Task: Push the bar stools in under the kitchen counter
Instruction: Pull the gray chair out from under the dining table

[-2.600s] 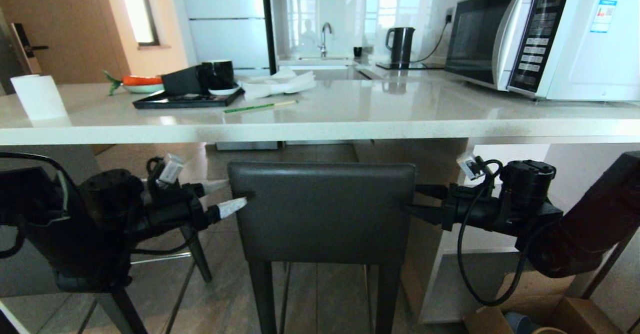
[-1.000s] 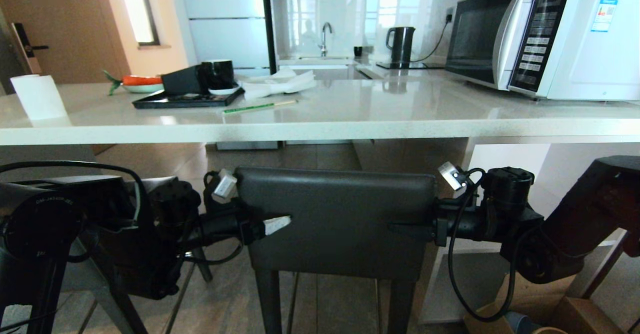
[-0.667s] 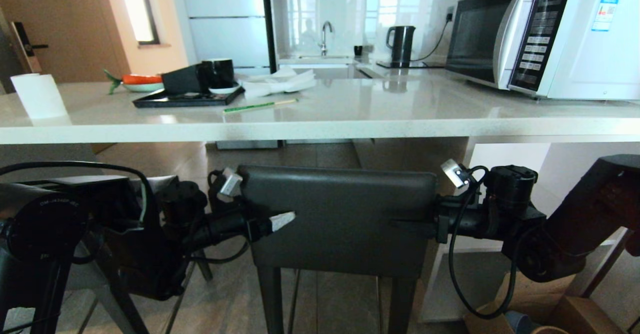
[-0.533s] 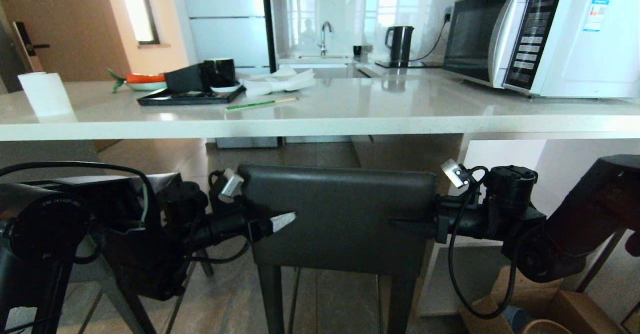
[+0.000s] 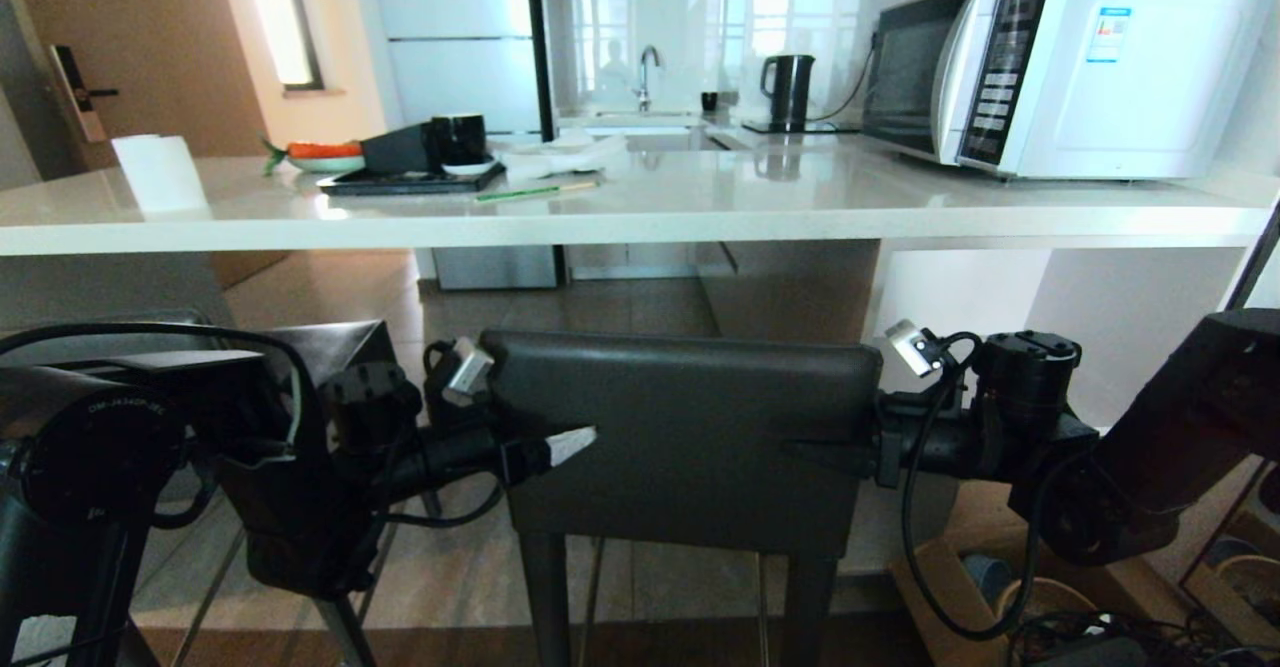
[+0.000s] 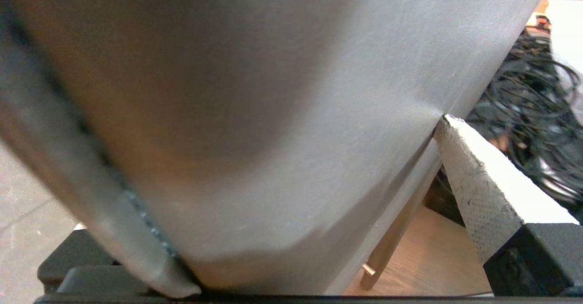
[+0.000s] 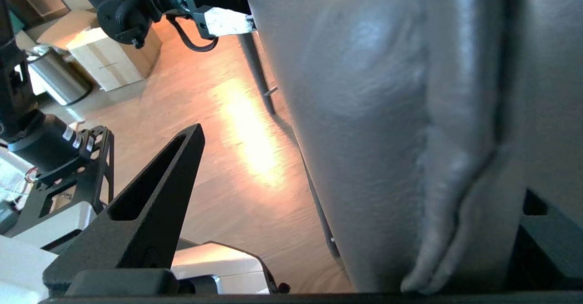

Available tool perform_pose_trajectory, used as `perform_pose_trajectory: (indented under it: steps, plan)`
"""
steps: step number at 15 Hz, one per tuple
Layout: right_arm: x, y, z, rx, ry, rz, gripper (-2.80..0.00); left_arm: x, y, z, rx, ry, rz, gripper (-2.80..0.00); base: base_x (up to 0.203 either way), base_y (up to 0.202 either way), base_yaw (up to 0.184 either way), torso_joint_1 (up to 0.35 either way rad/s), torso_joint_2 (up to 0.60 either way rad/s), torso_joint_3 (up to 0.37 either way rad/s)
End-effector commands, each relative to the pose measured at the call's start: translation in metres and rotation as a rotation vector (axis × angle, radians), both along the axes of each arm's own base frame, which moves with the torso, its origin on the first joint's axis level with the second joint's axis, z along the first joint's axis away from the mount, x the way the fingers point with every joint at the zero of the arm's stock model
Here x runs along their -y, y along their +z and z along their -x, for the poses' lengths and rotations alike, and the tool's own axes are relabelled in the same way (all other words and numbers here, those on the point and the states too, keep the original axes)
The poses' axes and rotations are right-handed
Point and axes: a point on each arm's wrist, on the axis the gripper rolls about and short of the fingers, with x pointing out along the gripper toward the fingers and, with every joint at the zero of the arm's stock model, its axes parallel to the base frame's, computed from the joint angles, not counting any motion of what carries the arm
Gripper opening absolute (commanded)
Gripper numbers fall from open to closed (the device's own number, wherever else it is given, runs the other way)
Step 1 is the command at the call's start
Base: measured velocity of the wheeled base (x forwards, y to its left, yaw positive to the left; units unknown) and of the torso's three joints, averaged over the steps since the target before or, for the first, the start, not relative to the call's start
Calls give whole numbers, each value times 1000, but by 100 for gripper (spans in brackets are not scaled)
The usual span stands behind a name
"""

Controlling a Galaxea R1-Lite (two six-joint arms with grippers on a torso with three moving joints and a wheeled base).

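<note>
One of the bar stools fills the middle of the head view, its dark grey backrest (image 5: 690, 437) facing me, short of the kitchen counter (image 5: 640, 222). My left gripper (image 5: 560, 429) is open and straddles the backrest's left edge. Its white near fingertip (image 6: 448, 135) touches the backrest's face (image 6: 255, 112), and the far finger is hidden behind it. My right gripper (image 5: 835, 442) is open and straddles the right edge. Its black near finger (image 7: 155, 190) stands clear of the backrest (image 7: 364, 90). A second stool (image 5: 340, 342) shows partly behind my left arm.
On the counter stand a microwave (image 5: 1060, 72), a kettle (image 5: 787, 92), a black tray with cups (image 5: 410, 179) and a paper roll (image 5: 160, 172). The counter's white side panel (image 5: 960, 297) is to the right of the stool. Cardboard boxes and cables (image 5: 1010, 597) lie on the floor at lower right.
The whole view has drawn back from the counter and swung a little, while the backrest stayed between both grippers. Before that, the left gripper slid in over the backrest's left edge.
</note>
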Motion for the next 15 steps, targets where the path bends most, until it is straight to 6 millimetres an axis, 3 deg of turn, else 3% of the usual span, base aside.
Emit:
perform_pose_trajectory:
  steps: [1,15]
  plan:
    - [0,3,4,6,8,-3,0,3,7,3,27,-14,7,0,-193,0,-1,2,2,4]
    - [3,0,15,-26,10,5,0,14,10,21,19,7,-12,0,-182,0,-1,3,4,3]
